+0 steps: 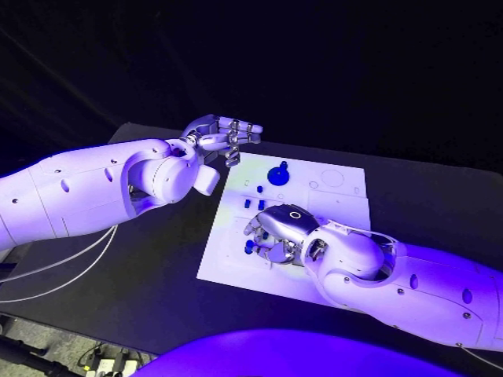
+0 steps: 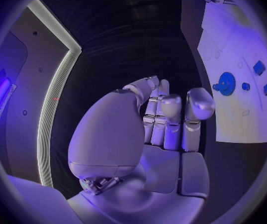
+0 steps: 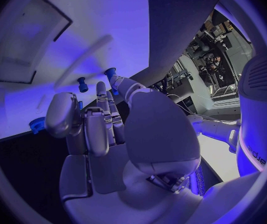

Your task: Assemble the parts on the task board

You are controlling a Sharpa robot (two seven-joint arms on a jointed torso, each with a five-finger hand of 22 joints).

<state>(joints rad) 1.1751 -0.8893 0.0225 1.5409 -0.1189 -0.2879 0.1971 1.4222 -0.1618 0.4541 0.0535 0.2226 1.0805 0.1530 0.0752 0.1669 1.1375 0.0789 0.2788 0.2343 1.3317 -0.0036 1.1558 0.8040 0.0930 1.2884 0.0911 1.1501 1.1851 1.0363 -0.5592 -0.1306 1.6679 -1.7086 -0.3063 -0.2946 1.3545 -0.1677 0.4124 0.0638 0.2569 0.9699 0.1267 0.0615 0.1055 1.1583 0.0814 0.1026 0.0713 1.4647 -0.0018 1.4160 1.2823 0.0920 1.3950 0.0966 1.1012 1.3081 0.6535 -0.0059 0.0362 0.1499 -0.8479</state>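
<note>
Task board [image 1: 331,206] partly under right robot hand [image 1: 277,234]

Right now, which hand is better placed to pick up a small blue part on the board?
The right hand: it hovers over the task board, fingers just beside the small blue parts. The left hand is off the board's far corner, fingers curled.

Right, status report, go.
Left hand curled, empty, off the task board's far corner. Right hand low over board, fingers at small blue parts; grip unclear. Gear clear.
</note>
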